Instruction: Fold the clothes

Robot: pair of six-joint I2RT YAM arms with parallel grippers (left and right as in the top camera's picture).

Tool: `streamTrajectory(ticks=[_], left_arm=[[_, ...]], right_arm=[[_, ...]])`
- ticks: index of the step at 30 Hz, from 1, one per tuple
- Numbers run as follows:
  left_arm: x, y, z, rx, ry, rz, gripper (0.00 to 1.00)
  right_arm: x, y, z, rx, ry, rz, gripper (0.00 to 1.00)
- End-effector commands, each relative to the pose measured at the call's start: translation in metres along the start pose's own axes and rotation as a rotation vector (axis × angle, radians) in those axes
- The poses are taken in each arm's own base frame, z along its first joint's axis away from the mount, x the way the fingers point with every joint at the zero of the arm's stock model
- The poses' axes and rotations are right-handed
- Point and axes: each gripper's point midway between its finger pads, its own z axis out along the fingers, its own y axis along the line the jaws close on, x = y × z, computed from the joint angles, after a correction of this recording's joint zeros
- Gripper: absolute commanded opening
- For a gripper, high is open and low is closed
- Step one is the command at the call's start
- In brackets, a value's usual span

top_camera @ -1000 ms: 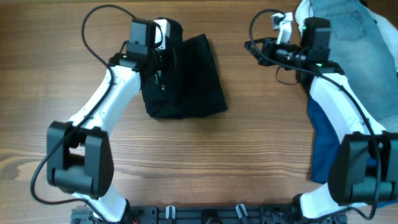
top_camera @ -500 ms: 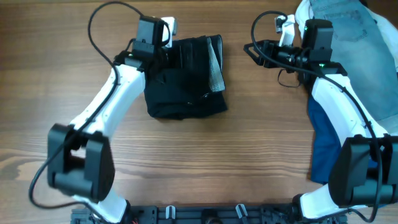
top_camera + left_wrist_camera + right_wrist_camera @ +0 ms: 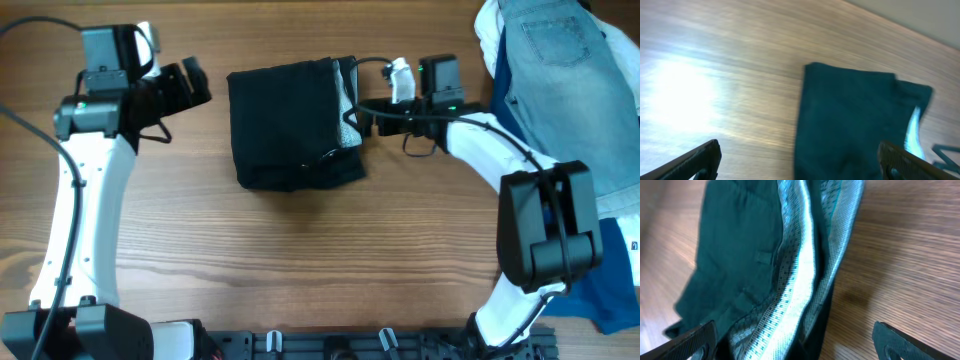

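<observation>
Folded plain black matte-fabric shorts [image 3: 290, 125] lie to the right of our released left gripper [image 3: 200, 82] and just to the left of our released right gripper [image 3: 357, 113].

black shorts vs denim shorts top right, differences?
Colour: the black shorts are matte black; the denim shorts are light blue. Pose: the black shorts lie folded in a compact rectangle; the denim shorts lie spread out, cut by the frame edge. The right hand is at the black shorts' edge, away from the denim shorts. Neither is gripped.
</observation>
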Motion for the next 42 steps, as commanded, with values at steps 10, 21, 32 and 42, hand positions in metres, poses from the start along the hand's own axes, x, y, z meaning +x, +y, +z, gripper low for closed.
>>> streamTrajectory(ticks=[10, 21, 32, 42], left_arm=[[0.067, -0.098, 0.044, 0.149, 0.175, 0.338, 1.00], [0.158, -0.189, 0.083, 0.266, 0.241, 0.964, 1.00], [0.243, -0.212, 0.113, 0.271, 0.351, 1.342, 1.00], [0.257, -0.191, 0.151, 0.204, 0.410, 1.341, 1.00]], right_arm=[[-0.058, -0.012, -0.061, 0.095, -0.113, 0.057, 1.00], [-0.060, -0.079, -0.128, 0.216, -0.152, 0.206, 1.00], [-0.060, -0.078, -0.127, 0.216, -0.151, 0.201, 1.00], [-0.059, -0.078, -0.127, 0.218, -0.145, 0.181, 1.00]])
